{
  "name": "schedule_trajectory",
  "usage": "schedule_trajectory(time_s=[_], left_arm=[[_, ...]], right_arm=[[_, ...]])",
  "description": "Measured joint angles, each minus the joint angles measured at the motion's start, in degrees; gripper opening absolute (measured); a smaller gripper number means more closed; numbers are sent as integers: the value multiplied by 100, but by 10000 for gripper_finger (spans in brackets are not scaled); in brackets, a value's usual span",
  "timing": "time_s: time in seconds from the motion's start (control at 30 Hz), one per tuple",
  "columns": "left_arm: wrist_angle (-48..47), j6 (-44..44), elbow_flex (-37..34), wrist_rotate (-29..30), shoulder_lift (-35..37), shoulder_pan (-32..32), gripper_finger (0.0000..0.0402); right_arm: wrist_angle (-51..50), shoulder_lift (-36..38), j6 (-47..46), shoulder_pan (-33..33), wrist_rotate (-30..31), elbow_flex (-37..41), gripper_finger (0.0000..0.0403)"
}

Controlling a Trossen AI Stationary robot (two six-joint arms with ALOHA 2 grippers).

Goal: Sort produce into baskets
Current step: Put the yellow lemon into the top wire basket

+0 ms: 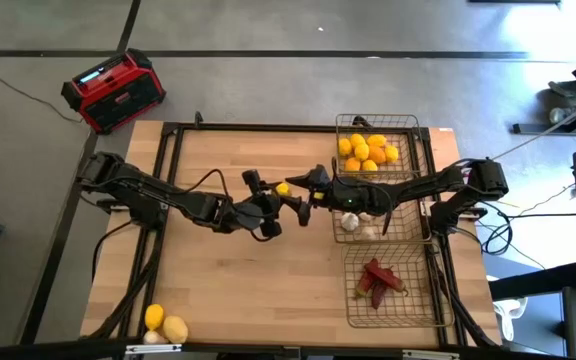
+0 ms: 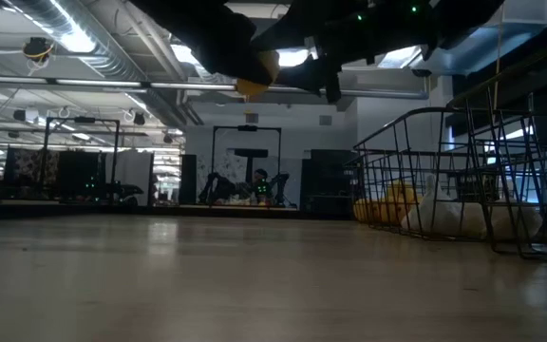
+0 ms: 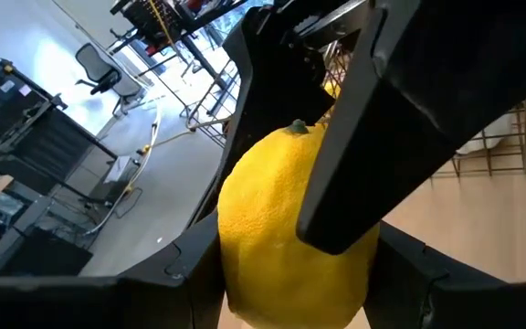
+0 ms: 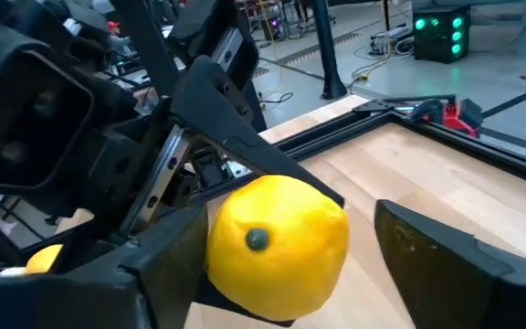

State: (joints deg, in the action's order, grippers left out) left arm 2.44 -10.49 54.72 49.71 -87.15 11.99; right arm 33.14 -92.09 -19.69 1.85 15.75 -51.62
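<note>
A yellow lemon [image 1: 283, 188] hangs in the air over the middle of the table, held by my left gripper [image 3: 295, 279], which is shut on it. My right gripper [image 4: 295, 242] reaches in from the table's right and is open. Its two fingers stand on either side of the same lemon [image 4: 277, 247], and a clear gap shows at one finger [image 4: 446, 256]. At the right stand three wire baskets: the far one [image 1: 413, 125] holds lemons, the middle one [image 1: 408, 225] holds garlic, and the near one [image 1: 418, 300] holds red chili peppers [image 1: 378, 278]. My left gripper pinches the lemon's two sides [image 3: 236, 265] between its fingers, coming about level from the table's left. The lemon's stem end [image 4: 257, 239] points toward my right gripper. The lemon hangs clear of the table. My right gripper has one finger [image 4: 167, 260] close against the lemon; whether it touches, I cannot tell.
One more lemon, a potato and a garlic bulb [image 1: 153, 338] lie at the table's near left corner. A red-and-black radio [image 1: 113, 90] sits on the floor beyond the far left corner. Black frame rails [image 1: 168, 180] run along the table's edges.
</note>
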Motion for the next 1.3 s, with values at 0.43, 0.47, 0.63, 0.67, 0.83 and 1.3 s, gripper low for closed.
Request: schedule_trajectory(time_s=[0.43,0.47,0.63,0.67,0.83,1.3], left_arm=[[-44,20,0,-88,0,-54,223],[-43,24,0,-107,0,-52,227],[-53,-121,0,-119,84,5,242],[-123,-168,0,-106,153,58,243],[-870,54,2,189,457,375,241],[-2803,2614,4,278,619,647,243]], right_arm=[[-61,7,143,2,-33,-2,136],[-74,7,182,2,-33,0,136],[-167,7,233,-4,-24,0,151],[-191,7,267,-4,-14,0,151],[-194,117,446,-4,-21,8,151],[-2440,1832,1333,-49,1385,7,154]])
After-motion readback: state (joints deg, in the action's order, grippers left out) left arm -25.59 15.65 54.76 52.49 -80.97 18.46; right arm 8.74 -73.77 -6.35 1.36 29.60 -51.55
